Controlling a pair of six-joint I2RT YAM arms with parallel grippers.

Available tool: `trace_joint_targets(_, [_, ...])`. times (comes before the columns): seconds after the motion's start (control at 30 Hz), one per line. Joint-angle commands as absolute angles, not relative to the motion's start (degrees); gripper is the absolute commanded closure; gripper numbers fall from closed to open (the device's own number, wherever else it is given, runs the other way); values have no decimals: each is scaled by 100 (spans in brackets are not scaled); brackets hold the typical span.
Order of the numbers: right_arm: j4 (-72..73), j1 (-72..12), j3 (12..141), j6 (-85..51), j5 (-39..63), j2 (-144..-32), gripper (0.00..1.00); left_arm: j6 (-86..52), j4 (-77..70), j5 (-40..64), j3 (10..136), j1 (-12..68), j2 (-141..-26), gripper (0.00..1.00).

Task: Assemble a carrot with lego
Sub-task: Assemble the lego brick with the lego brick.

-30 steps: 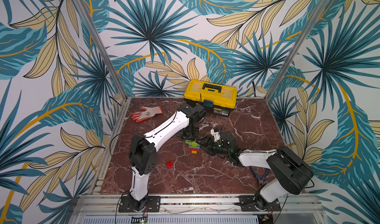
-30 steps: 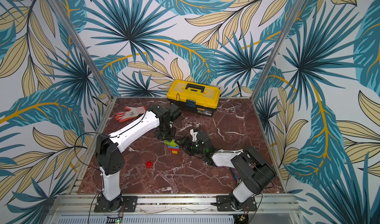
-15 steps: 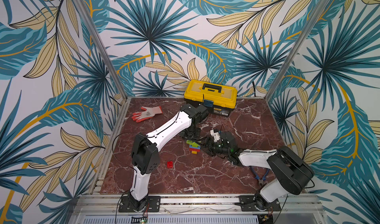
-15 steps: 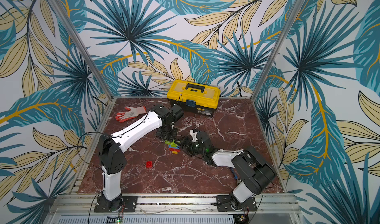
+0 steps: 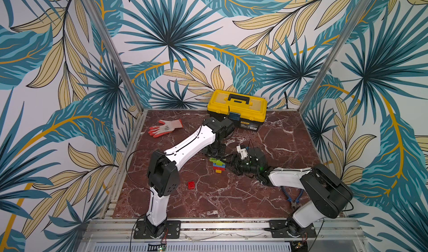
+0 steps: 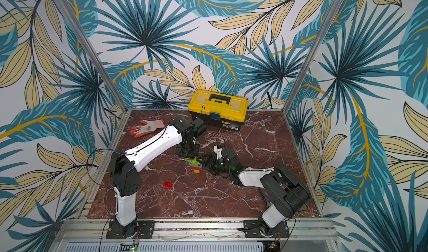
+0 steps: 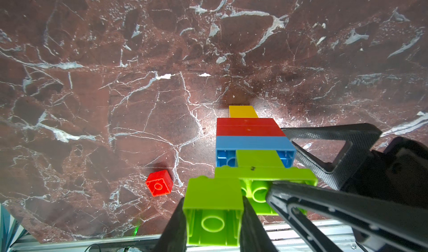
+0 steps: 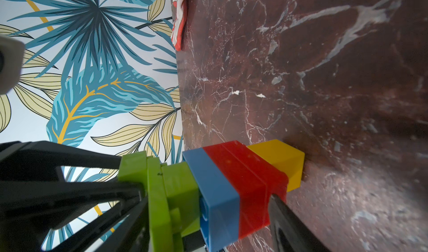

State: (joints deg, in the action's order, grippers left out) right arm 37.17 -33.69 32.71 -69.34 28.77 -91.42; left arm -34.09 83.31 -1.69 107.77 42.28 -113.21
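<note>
The carrot (image 5: 218,165) (image 6: 195,165) stands in mid-table on its yellow tip (image 8: 281,161), with red and blue bricks above it and lime-green leaves on top. My left gripper (image 7: 213,218) (image 5: 215,156) reaches down from above and is shut on a lime-green brick (image 7: 213,200) at the leaf end. My right gripper (image 8: 208,202) (image 5: 228,165) comes in from the right. Its fingers (image 7: 324,146) close on the carrot's body between the green plate and the red bricks. A small loose red lego brick (image 5: 191,184) (image 7: 159,186) lies on the table nearer the front left.
A yellow toolbox (image 5: 237,106) stands at the back wall. A white and orange glove (image 5: 165,127) lies at the back left. Blue-handled pliers (image 5: 293,196) lie beside the right arm's base. Aluminium posts and patterned walls close in the marble table (image 5: 231,197).
The left arm has shifted slightly over the carrot's leaf end. The carrot, the right gripper and the loose red brick stay where they were.
</note>
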Motion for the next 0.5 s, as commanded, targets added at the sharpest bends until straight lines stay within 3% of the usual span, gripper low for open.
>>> trace_joint_targets(0.0, [2480, -3514, 3116, -6952, 2742, -9633, 26, -3322, 8288, 575, 10329, 4504, -11834, 63])
trace_joint_targets(0.33, [2399, -3514, 3138, -6930, 2707, -9573, 27, -3366, 8288, 411, 10415, 4491, -11540, 52])
trace_joint_targets(0.47, [2386, -3510, 3133, -6935, 2699, -9554, 27, -3399, 8289, 323, 10458, 4475, -11485, 41])
